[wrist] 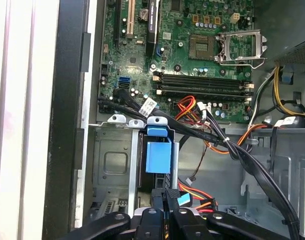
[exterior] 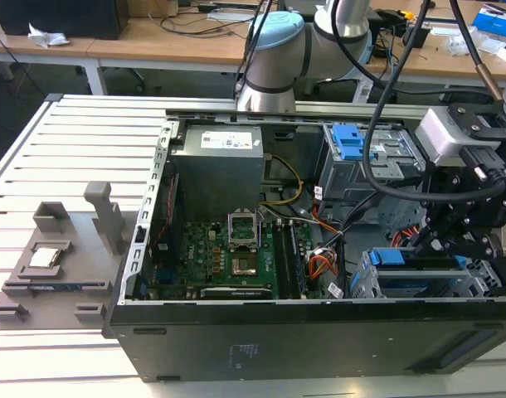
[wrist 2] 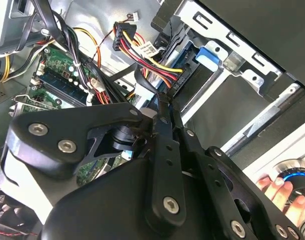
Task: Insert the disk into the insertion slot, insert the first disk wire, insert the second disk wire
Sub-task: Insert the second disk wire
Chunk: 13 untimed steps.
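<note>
Hangs close over the disk (wrist: pixel 157 156), already seated in the insertion slot (wrist: pixel 112 165) at the exterior view's right, long axis running from the gripper (wrist: pixel 166 200) toward the motherboard (wrist: pixel 192 55), fingers pressed together, on what unclear.

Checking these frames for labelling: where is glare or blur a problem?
Exterior view: even light, the computer case reads clearly. First wrist view: strong washed-out glare on the slatted table, motherboard sharp. Second wrist view: the gripper looms close and dark, bright glare at the lower corner.
</note>
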Available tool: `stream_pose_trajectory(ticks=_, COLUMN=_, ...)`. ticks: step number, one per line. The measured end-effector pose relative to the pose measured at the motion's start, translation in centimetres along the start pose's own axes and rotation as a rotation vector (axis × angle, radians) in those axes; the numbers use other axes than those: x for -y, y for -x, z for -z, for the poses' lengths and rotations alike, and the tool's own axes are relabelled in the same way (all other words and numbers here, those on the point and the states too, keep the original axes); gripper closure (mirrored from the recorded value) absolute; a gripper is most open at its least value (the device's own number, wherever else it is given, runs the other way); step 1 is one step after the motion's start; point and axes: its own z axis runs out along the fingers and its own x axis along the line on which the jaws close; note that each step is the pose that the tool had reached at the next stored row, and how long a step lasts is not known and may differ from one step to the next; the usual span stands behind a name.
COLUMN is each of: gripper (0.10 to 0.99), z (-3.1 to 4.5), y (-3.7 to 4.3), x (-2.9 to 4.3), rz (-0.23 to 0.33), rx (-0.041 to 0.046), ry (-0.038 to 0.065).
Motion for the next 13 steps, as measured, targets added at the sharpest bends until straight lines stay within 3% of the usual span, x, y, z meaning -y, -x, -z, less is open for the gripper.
stream_pose_trajectory(ticks=7, gripper=0.941, z=-0.17, y=-0.01, x=0.01, rz=0.001, rx=0.0106, ry=0.000)
stream_pose_trajectory(ticks=13, gripper=0.941, z=-0.43, y=-0.05, x=0.03, rz=0.001, rx=0.0131, ry=0.000)
